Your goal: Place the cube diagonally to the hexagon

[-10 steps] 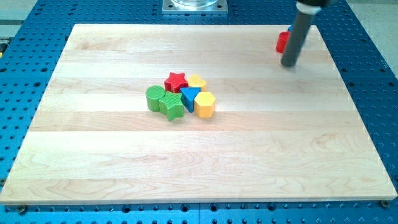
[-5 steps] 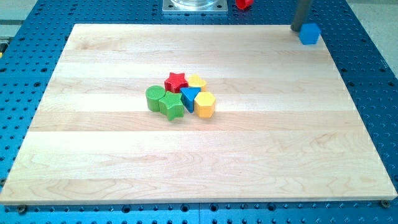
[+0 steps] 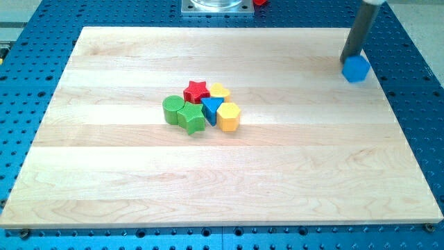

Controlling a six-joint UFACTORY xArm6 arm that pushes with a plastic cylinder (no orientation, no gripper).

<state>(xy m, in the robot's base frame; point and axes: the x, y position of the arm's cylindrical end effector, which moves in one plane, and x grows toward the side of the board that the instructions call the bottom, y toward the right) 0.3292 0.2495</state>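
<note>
Fingers there are none: my tip (image 3: 349, 58) touches the blue cube (image 3: 356, 69) on the wooden board (image 3: 125, 187), well apart from the yellow hexagon (image 3: 228, 116).

Straight dark grey rod, smooth, round; my tip (image 3: 349, 57) plain, unmarked.

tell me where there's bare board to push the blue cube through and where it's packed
Bare wood lies between the blue cube and the yellow hexagon, and across the board's whole lower half. It is crowded at the centre cluster: green cylinder, green star, red star, blue triangle. My tip touches the cube's upper side.
</note>
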